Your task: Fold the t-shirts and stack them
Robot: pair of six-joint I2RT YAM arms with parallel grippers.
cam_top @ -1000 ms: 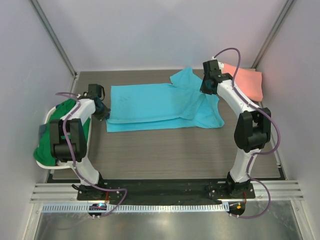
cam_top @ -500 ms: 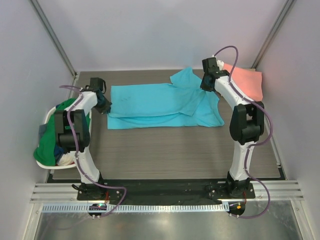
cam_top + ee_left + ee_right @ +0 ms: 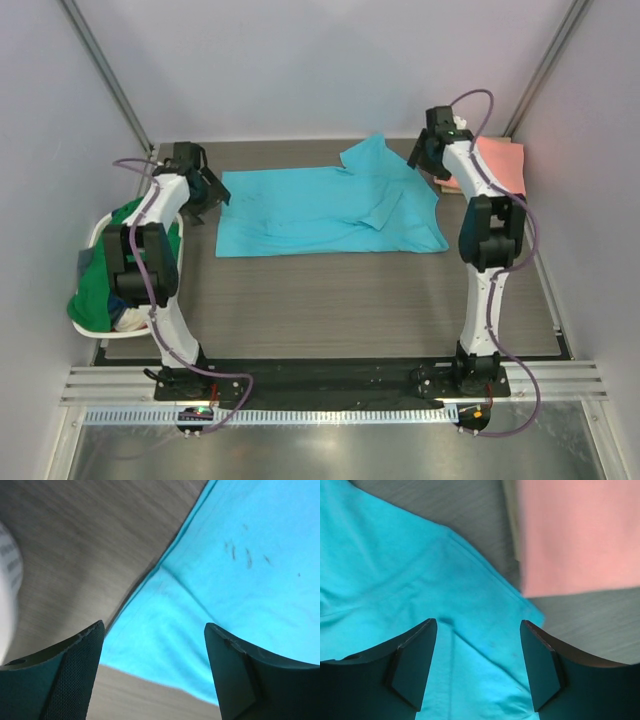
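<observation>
A sky-blue t-shirt (image 3: 320, 210) lies folded lengthways across the back of the table, one sleeve sticking out at its far right. My left gripper (image 3: 210, 192) hovers at its left end, open, with only cloth (image 3: 250, 580) and table beneath the fingers (image 3: 60, 675). Over the shirt's right far corner my right gripper (image 3: 422, 160) is open too, with the blue cloth (image 3: 395, 570) below and nothing between its jaws. A folded salmon-pink t-shirt (image 3: 497, 165) lies just right of it (image 3: 575, 535). A green t-shirt (image 3: 95, 290) is heaped in the basket.
The white basket (image 3: 97, 232) stands at the table's left edge, beside the left arm, holding the green shirt and a bit of navy cloth (image 3: 86, 262). Bare wood-grain table (image 3: 330, 300) stretches in front of the blue shirt. Grey walls close in the back and sides.
Both grippers were shut at the blue shirt's ends; they moved toward the back and have opened, letting the cloth go. The shirt's layers now lie flatter, one over the other.
</observation>
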